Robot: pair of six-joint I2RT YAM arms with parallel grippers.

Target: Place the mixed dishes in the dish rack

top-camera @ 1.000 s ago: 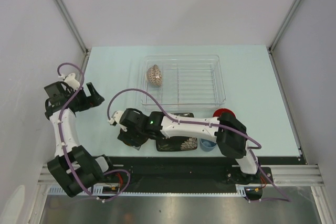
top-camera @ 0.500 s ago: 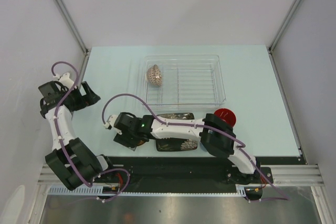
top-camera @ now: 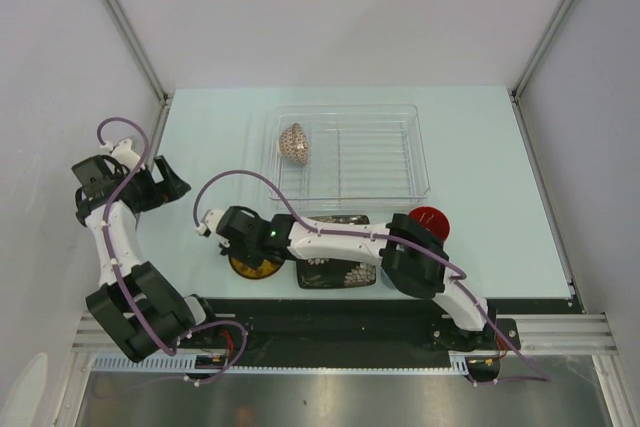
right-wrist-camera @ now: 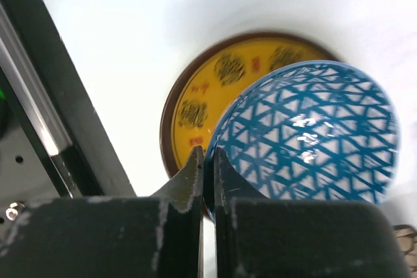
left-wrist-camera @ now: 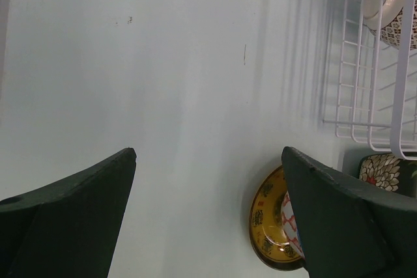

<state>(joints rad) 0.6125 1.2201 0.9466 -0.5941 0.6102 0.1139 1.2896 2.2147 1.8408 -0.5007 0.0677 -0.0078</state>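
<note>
Clamps the near rim of the blue mosaic bowl [right-wrist-camera: 306,128] in the right gripper [right-wrist-camera: 208,161], fingers pinched almost together on the thin wall. Holds that bowl directly over the yellow dark-rimmed saucer [right-wrist-camera: 208,89] at the near left of the table; cannot tell from the wrist view whether touching or lifted clear. From there, well apart toward the far side and to the right: the dish rack [top-camera: 345,109], long axis running left to right. Inside it, only 1 item, the beige patterned bowl [top-camera: 293,143], tipped on edge in the left end; wire slots to the right of it open. Probably calls for a lift, then a carry away from the bases and rightward past that bowl. Leaves the left gripper [left-wrist-camera: 210,154] spread wide at the table's left edge, gripping nothing, no nearer the rack. Beside the saucer, under the right forearm, the black square floral plate [top-camera: 340,275]; further right, the black mug with red inside [top-camera: 430,219].
</note>
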